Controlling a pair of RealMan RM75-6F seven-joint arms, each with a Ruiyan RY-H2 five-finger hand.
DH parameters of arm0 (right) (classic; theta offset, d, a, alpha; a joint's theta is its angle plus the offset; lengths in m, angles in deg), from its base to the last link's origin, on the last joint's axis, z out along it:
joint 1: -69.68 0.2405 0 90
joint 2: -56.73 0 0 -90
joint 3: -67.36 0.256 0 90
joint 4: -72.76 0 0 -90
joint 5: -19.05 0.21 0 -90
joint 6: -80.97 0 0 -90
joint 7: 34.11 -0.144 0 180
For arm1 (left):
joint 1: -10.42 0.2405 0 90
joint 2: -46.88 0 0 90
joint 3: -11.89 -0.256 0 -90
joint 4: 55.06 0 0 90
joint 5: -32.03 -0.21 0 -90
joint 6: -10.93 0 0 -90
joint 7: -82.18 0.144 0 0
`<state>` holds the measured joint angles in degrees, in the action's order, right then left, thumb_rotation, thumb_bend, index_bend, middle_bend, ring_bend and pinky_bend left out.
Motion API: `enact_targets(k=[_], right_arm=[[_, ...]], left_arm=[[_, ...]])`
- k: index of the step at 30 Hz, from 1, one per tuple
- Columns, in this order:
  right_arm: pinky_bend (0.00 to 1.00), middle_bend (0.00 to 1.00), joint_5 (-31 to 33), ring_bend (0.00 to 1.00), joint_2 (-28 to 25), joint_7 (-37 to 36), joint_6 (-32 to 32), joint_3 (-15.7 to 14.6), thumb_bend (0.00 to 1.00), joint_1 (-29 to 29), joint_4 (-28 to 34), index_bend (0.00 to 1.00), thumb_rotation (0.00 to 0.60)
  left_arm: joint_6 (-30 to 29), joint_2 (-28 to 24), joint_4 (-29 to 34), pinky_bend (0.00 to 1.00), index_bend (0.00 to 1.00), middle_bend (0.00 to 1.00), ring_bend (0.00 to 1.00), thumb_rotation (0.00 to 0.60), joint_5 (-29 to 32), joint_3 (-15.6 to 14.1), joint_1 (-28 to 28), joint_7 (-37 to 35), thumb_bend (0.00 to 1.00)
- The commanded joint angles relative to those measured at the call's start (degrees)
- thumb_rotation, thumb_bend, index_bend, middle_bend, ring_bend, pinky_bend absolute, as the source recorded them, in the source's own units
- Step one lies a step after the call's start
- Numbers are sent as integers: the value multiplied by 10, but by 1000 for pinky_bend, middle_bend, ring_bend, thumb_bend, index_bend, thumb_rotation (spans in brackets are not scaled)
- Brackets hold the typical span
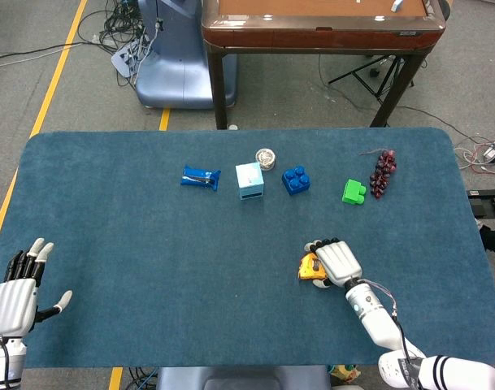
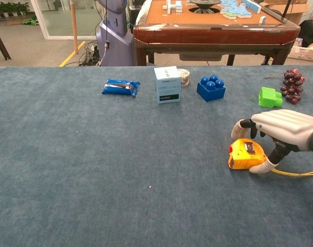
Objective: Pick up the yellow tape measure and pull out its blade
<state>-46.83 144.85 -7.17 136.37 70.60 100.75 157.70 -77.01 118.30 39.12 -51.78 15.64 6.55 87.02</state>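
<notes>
The yellow tape measure (image 2: pixel 246 154) lies on the blue table cover at the front right, also seen in the head view (image 1: pixel 310 267). My right hand (image 2: pixel 284 128) arches over it from the right. Its thumb (image 2: pixel 261 166) touches the case's near right corner, and its fingertips (image 2: pixel 240 126) hang just beyond the far side. The case still rests on the cloth. A thin yellow strip (image 2: pixel 300 173) runs right along the table from under the hand. My left hand (image 1: pixel 15 296) hovers at the front left edge, empty, with its fingers spread.
Across the back of the table stand a blue snack packet (image 2: pixel 120 87), a pale blue box (image 2: pixel 167 84), a small round tin (image 2: pixel 184 76), a blue brick (image 2: pixel 211 87), a green brick (image 2: pixel 270 96) and dark grapes (image 2: pixel 292 86). A wooden table (image 2: pixel 213 31) stands beyond.
</notes>
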Motion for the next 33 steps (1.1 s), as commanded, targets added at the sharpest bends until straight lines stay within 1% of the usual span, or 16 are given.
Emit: enact_targets(k=[1,4,8,12,17,21,25,30,33], right_arm=[[292,339,-1,308,0,-1,2,-1,220,0,0,286,600],[292,351,-1,308,0,-2,3,-2,233,0,1,286,600],[292,370,-1,310,0,-3,4,-3,293,-1,0,287,600],[293,395,3,326,1,-3,3,-4,355,-1,-2,326,600],[293,434,-1,350,-3,-17,9,4,448,0,14,372,600],[293,460,-5,361,-11,-27,15,22,492,8,43,400,600],[293,474,5,372,-14,-24,16,48,500,24,79,416,600],[293,487,40,391,-7,11,15,82,502,56,117,430,600],[293,498,61,401,5,37,22,97,503,73,129,439,600]], left_arm=[[0,0,0,0,0,0,0,600,0,0,0,-1,218],[1,1,-1,0,0,0,0,600,0,1,0,-2,218],[2,2,-2,0,0,0,0,600,0,1,-1,-4,218],[7,1,-1,0,0,0,0,600,3,2,-2,-11,218],[22,-6,5,0,0,0,0,600,3,7,-13,-22,218],[42,-17,18,0,0,0,0,600,-2,20,-35,-32,218],[78,-26,34,0,0,0,0,600,0,39,-69,-48,218],[127,-23,55,0,0,0,0,600,23,73,-114,-111,218],[154,-23,63,0,0,0,0,600,34,83,-135,-123,218]])
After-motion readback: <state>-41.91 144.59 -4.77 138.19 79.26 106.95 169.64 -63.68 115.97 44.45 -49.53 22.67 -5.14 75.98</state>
